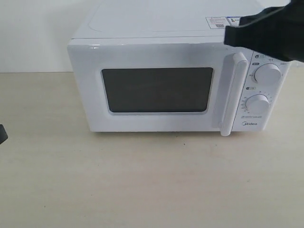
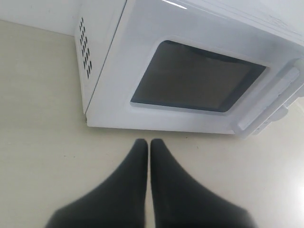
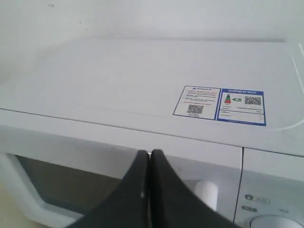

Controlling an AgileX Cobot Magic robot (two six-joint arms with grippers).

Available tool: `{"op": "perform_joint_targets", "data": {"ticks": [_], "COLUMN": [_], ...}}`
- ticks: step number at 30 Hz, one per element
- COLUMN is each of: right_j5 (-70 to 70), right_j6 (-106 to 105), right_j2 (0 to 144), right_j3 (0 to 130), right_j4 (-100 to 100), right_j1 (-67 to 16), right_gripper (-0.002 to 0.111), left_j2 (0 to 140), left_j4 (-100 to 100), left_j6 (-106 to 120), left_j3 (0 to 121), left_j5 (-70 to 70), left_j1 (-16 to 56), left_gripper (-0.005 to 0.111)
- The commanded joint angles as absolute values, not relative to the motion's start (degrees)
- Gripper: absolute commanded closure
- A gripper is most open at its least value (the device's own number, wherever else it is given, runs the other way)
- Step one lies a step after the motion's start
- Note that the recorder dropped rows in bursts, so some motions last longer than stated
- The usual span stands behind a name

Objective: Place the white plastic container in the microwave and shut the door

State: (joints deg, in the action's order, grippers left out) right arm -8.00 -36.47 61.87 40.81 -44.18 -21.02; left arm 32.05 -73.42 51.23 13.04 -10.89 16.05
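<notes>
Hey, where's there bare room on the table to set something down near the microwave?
The table is bare in front of the door, and left of the microwave toward the left gripper. Crowded: the right gripper hangs above the handle and knobs.

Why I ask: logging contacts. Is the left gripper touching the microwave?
Apart. The left wrist view shows bare table between the shut left gripper and the microwave.
</notes>
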Motion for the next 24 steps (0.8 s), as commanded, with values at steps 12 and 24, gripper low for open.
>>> {"op": "perform_joint_targets", "data": {"ticks": [12,24], "right_j5": [2.7,2.4], "right_j6": [-36.4,-36.6], "right_j2": [32.6,23.5], "right_j3": [36.0,36.0], "right_j4": [-44.4,-44.4], "right_j1": [-20.7,-20.5], "right_gripper": [0.109,0.109], "left_j2": [31.7,31.7], "left_j4": [-73.4,-73.4], "left_j6": [50.9,50.9], "left_j3": [12.8,12.8], "left_j5": [-10.3,-10.3], "left_j1": [16.5,16.5], "left_gripper": [0.102,0.102]}}
